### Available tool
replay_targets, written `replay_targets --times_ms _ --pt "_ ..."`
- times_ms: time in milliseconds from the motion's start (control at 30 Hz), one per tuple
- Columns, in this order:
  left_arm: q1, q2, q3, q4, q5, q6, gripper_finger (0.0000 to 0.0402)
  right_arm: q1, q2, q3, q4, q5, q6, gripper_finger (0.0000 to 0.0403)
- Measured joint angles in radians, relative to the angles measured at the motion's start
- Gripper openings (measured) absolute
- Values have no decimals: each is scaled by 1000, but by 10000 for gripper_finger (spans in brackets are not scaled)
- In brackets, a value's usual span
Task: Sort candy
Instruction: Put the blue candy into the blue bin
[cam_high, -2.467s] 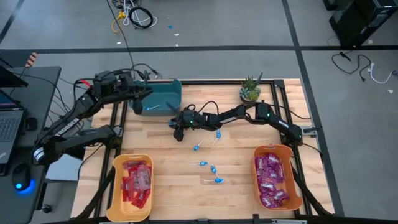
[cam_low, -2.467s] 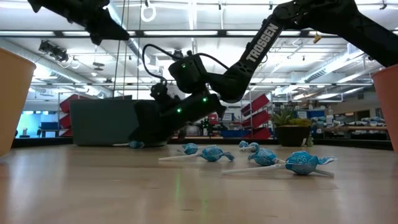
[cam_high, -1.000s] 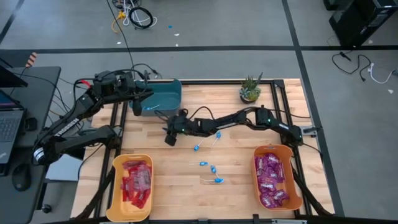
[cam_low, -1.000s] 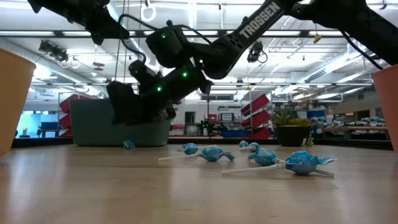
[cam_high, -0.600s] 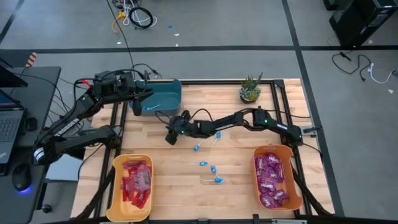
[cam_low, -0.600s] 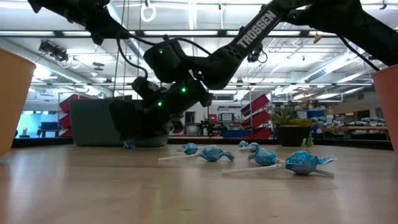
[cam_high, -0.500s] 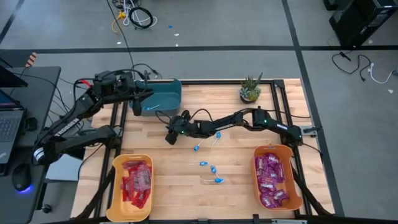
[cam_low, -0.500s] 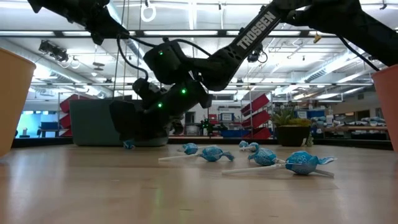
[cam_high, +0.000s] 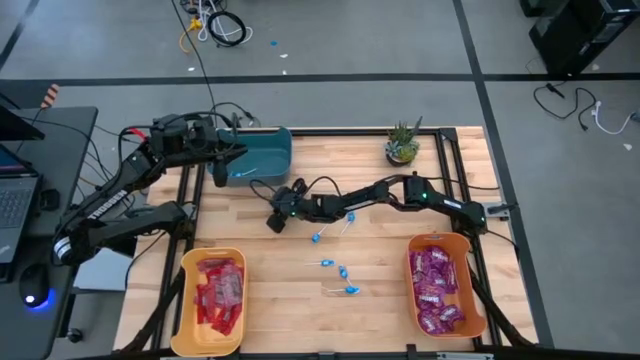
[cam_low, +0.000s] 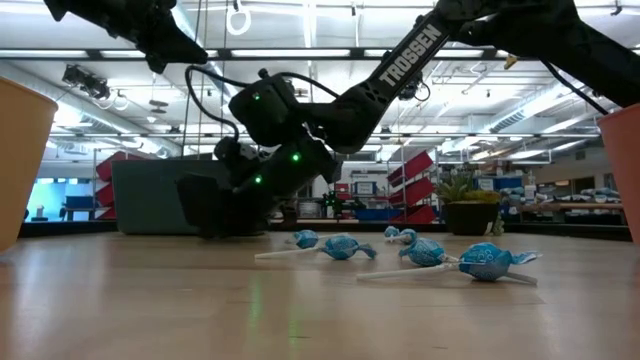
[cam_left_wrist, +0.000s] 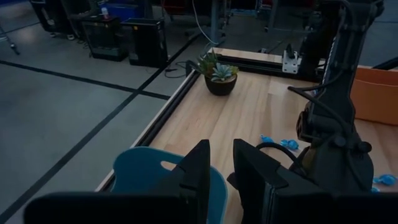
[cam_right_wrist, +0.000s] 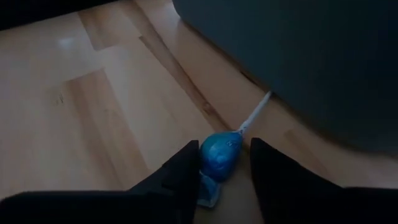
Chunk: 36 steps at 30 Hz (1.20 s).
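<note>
Right gripper (cam_right_wrist: 221, 177): low on the bench just in front of the teal bin (cam_high: 262, 153), near the bench's back left corner. Fingers (cam_right_wrist: 180, 177) part-open, one on each side of a blue lollipop (cam_right_wrist: 219, 155); the lollipop's head lies between the fingertips on the wood, its white stick running out toward the bin's wall. Whether the fingers press the wrapper cannot be told.

Left gripper (cam_left_wrist: 216, 168): held above the teal bin at the bench's back left corner, fingers nearly together with a narrow gap, nothing between them.

Other blue lollipops (cam_high: 342, 272): loose in a scatter at the middle of the bench, well apart from both grippers.

Red packets (cam_high: 219, 292): in the yellow bin (cam_high: 187, 300), front left corner.

Purple packets (cam_high: 436, 290): in the orange bin (cam_high: 411, 290), front right corner.

Potted plant (cam_high: 402, 144): back edge of the bench.
</note>
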Motion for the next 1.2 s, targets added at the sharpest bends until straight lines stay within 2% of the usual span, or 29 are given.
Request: replay_targets --times_ms 333,600,867,1200 --pt "0 0 0 0 0 -6 74 6 1 -2 -5 0 -25 56" --pt "0 0 0 0 5 -25 74 26 -7 -3 -14 -14 -35 60" --pt "0 -1 0 0 142 1 74 64 -67 -7 -130 -72 -101 58" --pt "0 -1 0 -2 228 11 74 105 -173 -7 -295 -163 -147 57"
